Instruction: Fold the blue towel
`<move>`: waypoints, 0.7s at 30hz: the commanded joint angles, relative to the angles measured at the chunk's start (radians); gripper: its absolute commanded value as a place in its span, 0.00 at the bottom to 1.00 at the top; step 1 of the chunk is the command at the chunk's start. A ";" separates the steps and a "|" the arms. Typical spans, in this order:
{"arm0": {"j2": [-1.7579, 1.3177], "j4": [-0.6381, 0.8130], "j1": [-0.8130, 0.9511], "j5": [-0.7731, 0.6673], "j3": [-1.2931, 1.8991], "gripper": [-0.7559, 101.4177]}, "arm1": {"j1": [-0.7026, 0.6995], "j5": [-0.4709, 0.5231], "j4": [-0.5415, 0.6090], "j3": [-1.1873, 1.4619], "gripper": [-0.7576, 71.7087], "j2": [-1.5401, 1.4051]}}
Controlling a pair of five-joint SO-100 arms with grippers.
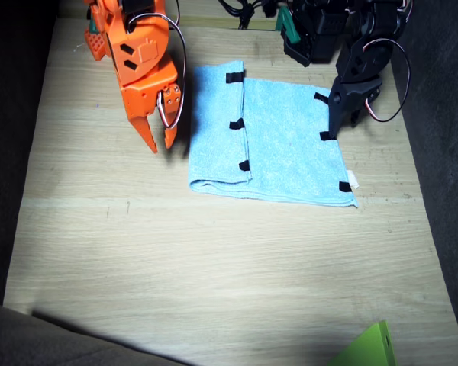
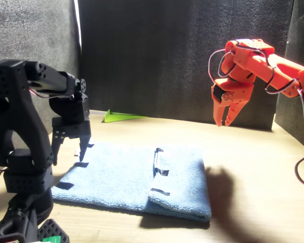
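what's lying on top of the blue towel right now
Only the blue towel's own folded flap, laid over the side near the right gripper. Neither that nor the left gripper, above the opposite edge, visibly rests on it. What the flap covers is hidden.

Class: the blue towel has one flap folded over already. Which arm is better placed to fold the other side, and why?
Probably the left arm: its pincer hangs open right at the blue towel's unfolded edge, by the tape tabs. The right pincer hangs open in the air, off the folded side.

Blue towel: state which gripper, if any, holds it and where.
Neither. The right gripper hangs open above the table; the left gripper stands open over the blue towel edge.
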State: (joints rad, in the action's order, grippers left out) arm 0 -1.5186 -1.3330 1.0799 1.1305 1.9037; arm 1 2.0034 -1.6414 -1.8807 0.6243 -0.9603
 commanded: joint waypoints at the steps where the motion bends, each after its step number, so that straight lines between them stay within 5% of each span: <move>1: -0.009 -0.020 -0.025 0.015 -0.037 0.34 | -0.006 0.003 -0.009 0.000 0.18 -0.031; 15: 0.091 0.012 -0.086 -0.032 -0.048 0.34 | -0.015 -0.008 -0.002 0.002 0.19 -0.005; 19: 0.095 0.011 -0.080 -0.023 -0.054 0.23 | -0.021 -0.012 -0.011 0.002 0.19 -0.012; 21: 0.098 0.009 -0.077 -0.025 -0.055 0.08 | -0.028 -0.014 -0.020 0.002 0.19 -0.025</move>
State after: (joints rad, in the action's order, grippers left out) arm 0 -1.4082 -1.3146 0.9879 1.0922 1.8638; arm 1 1.9727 -1.6337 -1.8761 0.6243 -0.9449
